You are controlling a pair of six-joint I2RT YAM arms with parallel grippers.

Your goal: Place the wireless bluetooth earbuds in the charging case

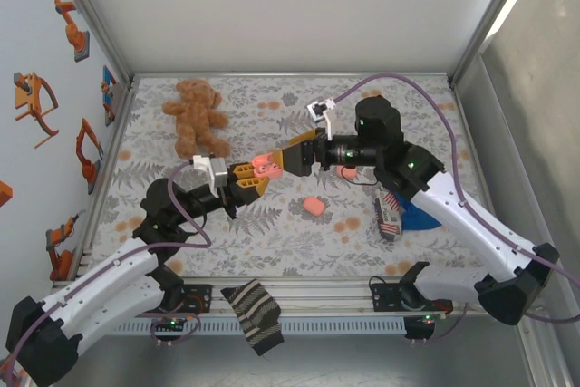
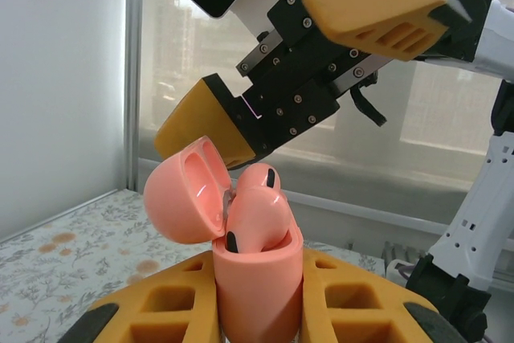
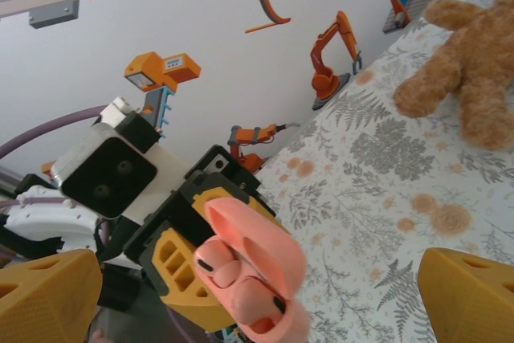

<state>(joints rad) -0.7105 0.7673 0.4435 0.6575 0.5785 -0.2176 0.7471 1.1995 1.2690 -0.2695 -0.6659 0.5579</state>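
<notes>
Earbuds: 2 earbuds (image 2: 255, 202) are seated in the open charging case (image 2: 257, 287). Their tops stand above its rim, and dark tips are seen on them.
Charging case: it is held off the floral cloth (image 1: 272, 224), over the middle of the table. The lid (image 2: 186, 192) is hinged back.
Left gripper (image 1: 256, 172): it is clamped tight on the lower body of the case.
Right gripper (image 1: 288, 157): the 2 fingers are spread wide and nothing is held. It is set just beside the case. Whether the case is touched cannot be told.
Left wrist view: the buds are shown from the side. 1 right finger is seen just behind the lid, and the other is higher and well apart.
Right wrist view: the case is looked into from above and is framed between the 2 yellow fingertips.
Top view: a second case (image 1: 314, 207) lies closed on the cloth, near the grippers but apart from them. A teddy bear (image 1: 195, 115) lies at the far left. A striped item (image 1: 390, 217) and a blue item (image 1: 424, 217) lie by the right arm. A striped sock (image 1: 254, 314) hangs over the near rail.
Writing: orange wall stickers (image 3: 333, 54) of robot arms and diggers are seen. A pale plate on 1 sticker is too small to be read.
Edges: the cloth is bounded by metal rails (image 1: 100, 33) and white walls.
Open room: bare cloth lies along the far edge and in the near left part.
</notes>
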